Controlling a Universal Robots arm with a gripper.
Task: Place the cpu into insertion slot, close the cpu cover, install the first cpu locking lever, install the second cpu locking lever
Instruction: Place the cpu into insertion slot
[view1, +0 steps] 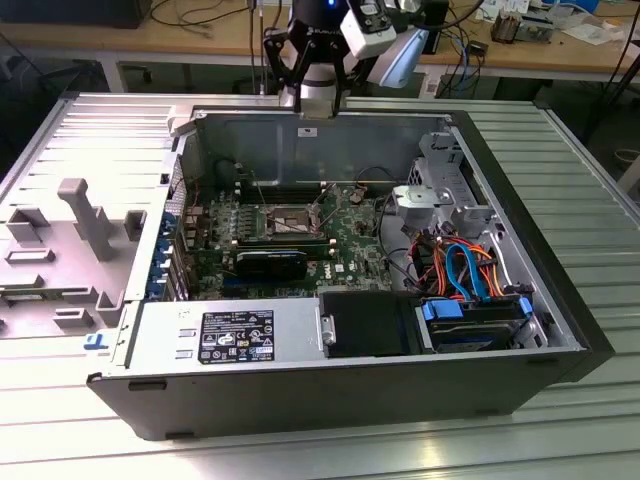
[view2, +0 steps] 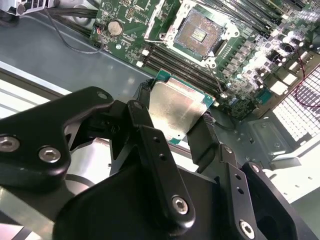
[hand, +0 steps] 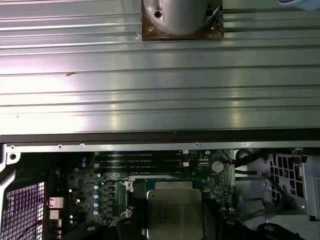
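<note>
Two-fingered, clamps the cpu by its edges in the gripper, hangs well clear of the open insertion slot on the motherboard.

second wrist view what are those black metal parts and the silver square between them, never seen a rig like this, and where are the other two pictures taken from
This is one robot arm working over an open computer case that lies on a ribbed metal table. The exterior view comes from a camera off the arm and looks down into the case. Both wrist views come from cameras riding on the arm, so they look past its gripper. The black parts are that gripper's linkage and fingers. The silver square is the cpu, clamped by its edges between them and held in the air above the green motherboard. The dark square recess with the silver rim is the insertion slot. Nothing sits in it yet.
</note>
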